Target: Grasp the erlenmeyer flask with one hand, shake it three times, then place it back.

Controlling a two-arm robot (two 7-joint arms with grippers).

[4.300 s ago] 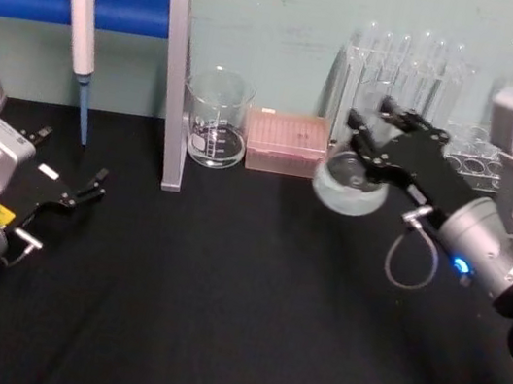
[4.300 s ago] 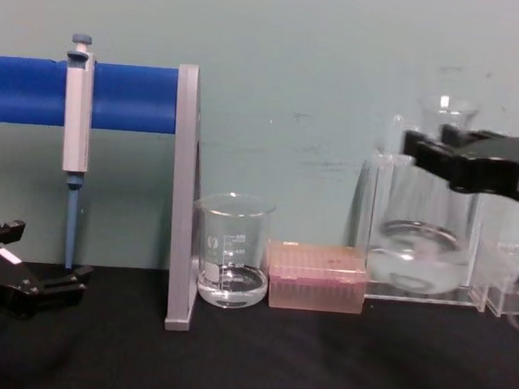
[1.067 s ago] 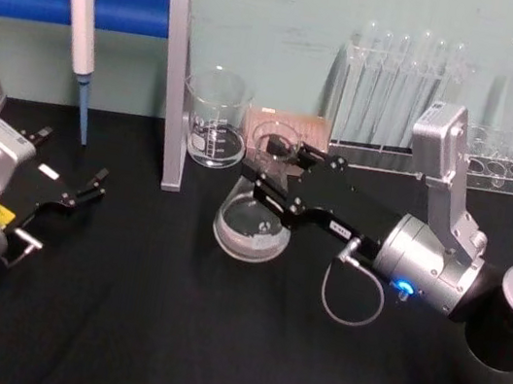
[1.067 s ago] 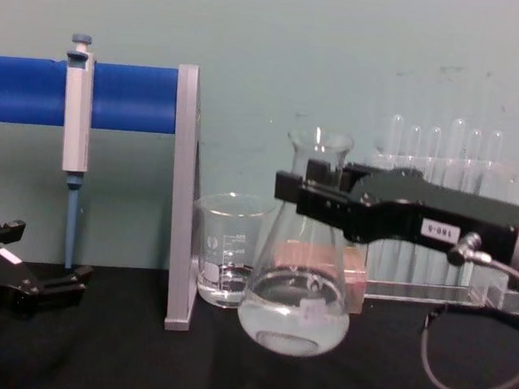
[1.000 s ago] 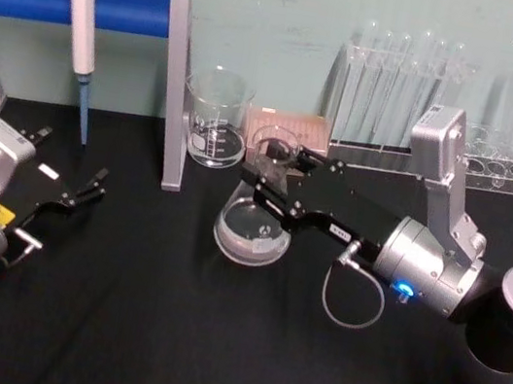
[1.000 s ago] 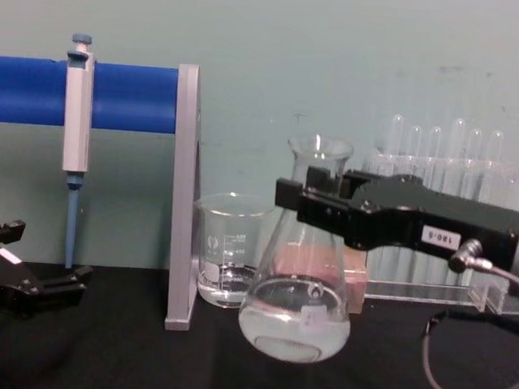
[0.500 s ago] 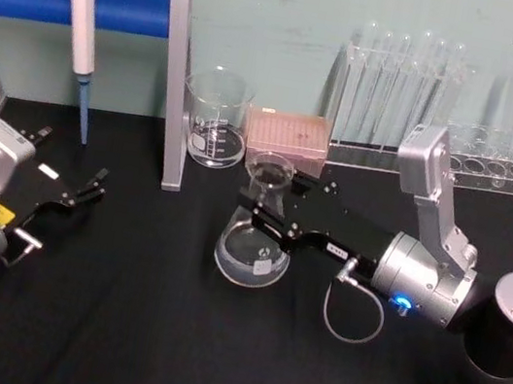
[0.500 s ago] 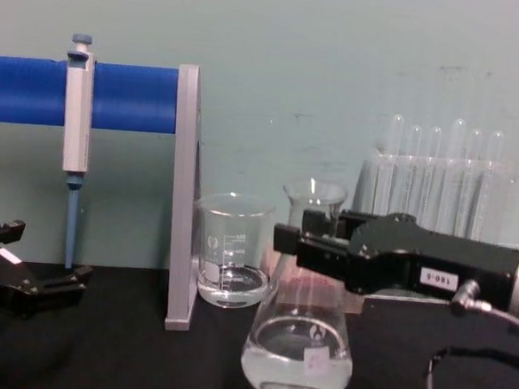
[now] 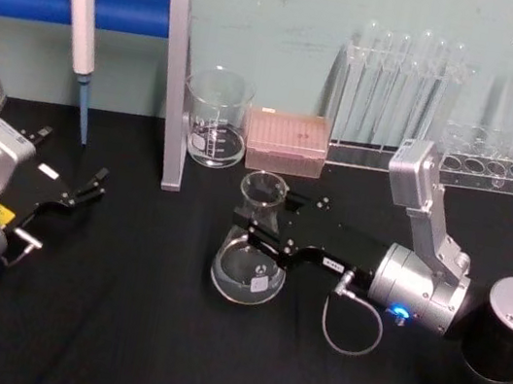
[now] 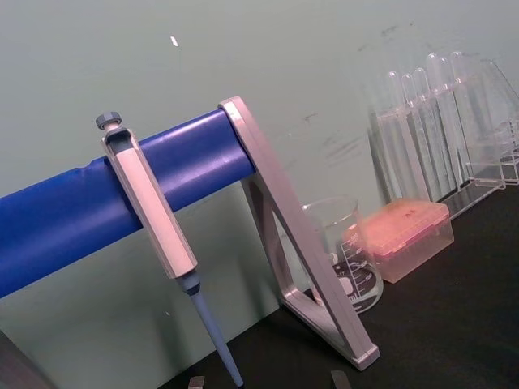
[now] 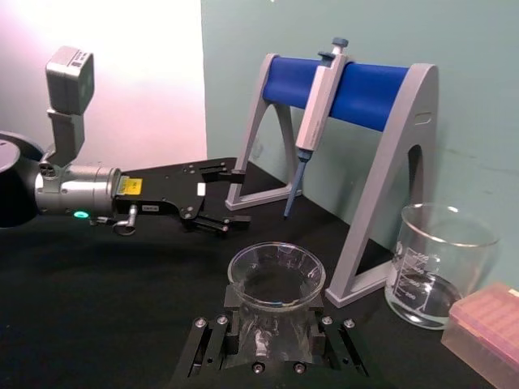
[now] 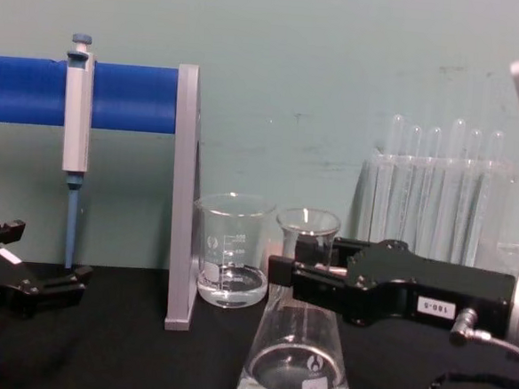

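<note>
The erlenmeyer flask is clear glass with a little liquid, and it is held upright over the middle of the black table. My right gripper is shut on its neck just under the flared lip. In the chest view the flask hangs below the right gripper, with its base cut off at the lower edge, so I cannot tell whether it touches the table. The right wrist view looks down into the flask mouth. My left gripper rests open at the table's left, far from the flask.
A glass beaker and a pink tip box stand just behind the flask. A test tube rack is at the back right. A pipette hangs on the blue stand, whose grey leg is left of the beaker.
My right gripper carried the flask from in front of the test tube rack to the table's middle, then lowered it toward the tabletop. The left arm has not moved.
</note>
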